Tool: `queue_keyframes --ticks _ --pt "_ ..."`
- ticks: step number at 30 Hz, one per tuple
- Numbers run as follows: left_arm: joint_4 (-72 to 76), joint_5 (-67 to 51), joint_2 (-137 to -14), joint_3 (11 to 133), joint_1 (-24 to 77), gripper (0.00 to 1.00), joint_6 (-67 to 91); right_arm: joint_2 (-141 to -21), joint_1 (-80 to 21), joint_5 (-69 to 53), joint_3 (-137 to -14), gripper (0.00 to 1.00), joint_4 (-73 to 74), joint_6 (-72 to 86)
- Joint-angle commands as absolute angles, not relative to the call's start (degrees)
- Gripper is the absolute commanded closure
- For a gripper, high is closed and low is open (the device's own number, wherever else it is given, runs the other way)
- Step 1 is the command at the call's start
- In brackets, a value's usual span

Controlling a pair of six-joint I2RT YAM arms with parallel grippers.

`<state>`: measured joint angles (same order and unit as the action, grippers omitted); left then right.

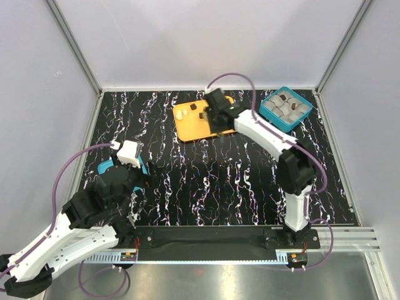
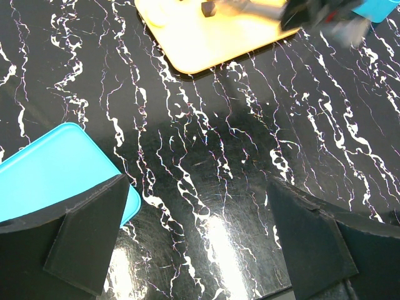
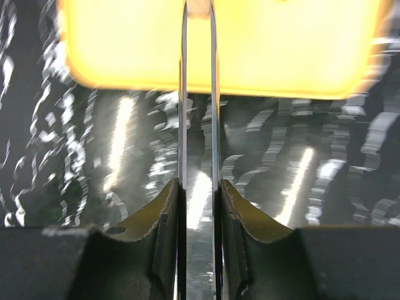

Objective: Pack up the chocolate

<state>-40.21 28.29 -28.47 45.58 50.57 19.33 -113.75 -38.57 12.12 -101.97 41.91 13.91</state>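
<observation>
Chocolate lumps (image 2: 208, 8) dot the glossy orange tray (image 1: 190, 128); right hand (image 3: 199, 25) pinched nearly closed, left hand (image 2: 197, 187) wide, empty.

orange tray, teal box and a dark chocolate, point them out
orange tray (image 1: 195, 130), top external view, bare near part of its surface
teal box (image 1: 274, 120), top external view, its near-left wall
dark chocolate (image 2: 209, 8), left wrist view, middle of the lump on the orange tray
</observation>
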Motion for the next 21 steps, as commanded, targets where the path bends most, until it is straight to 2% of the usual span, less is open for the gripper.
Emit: queue_keyframes --ticks 1,9,21 --pt "-37.7 28.4 -27.7 45.5 50.7 0.01 19.1 -105.1 -33.1 12.0 -101.2 0.74 41.0 12.6" --pt "-37.7 28.5 -27.8 45.6 50.7 0.01 19.1 -98.7 -16.5 12.5 -99.1 0.74 41.9 12.0" --pt "-37.8 28.4 -27.9 45.6 50.7 0.01 19.2 -105.5 1.4 13.2 -104.2 0.74 44.3 13.7"
